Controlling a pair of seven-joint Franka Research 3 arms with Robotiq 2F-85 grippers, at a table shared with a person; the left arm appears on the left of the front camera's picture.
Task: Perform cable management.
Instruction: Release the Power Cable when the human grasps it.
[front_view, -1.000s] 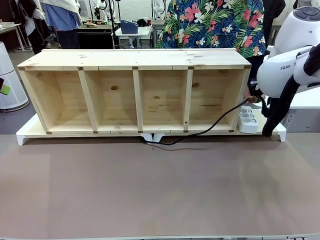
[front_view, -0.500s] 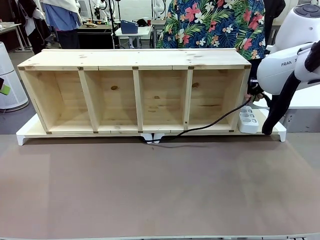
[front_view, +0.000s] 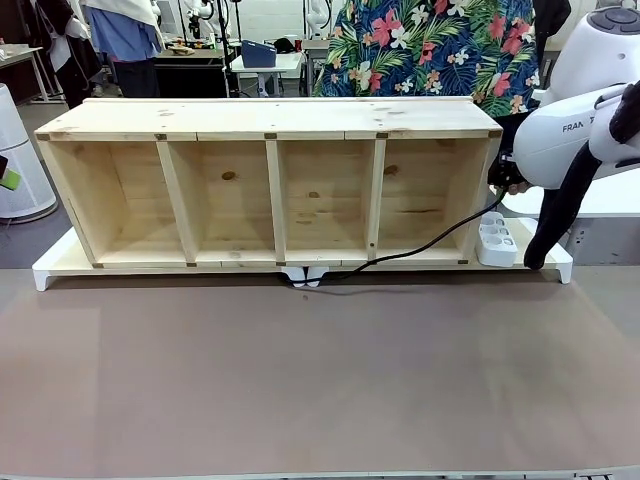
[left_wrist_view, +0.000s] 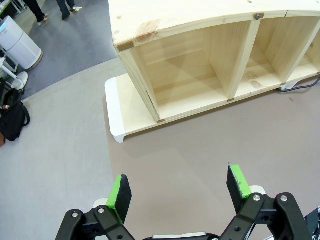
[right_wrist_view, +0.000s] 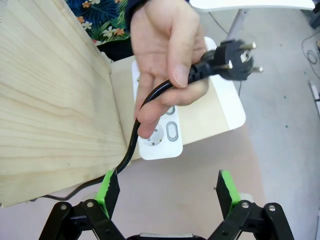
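The cable (right_wrist_view: 145, 107) is held by the person's hand (right_wrist_view: 167, 55), plug (right_wrist_view: 231, 60) at 2 o'clock. The right gripper (right_wrist_view: 165, 192) and left gripper (left_wrist_view: 180, 192) are spread wide, empty.

Right arm (front_view: 590, 95): glossy white rounded shells, grey cap on the top joint, black "FRAN" lettering partly visible, thick black ribbed hose (front_view: 560, 210) draped down its side. Left gripper (left_wrist_view: 180, 192) and right gripper (right_wrist_view: 167, 192): black linkage fingers with silver pivot screws, bright green pads (right_wrist_view: 226, 190) at the tips. Person across the bench wears a dark tropical floral shirt (front_view: 430, 45), red and white blooms, green leaves.
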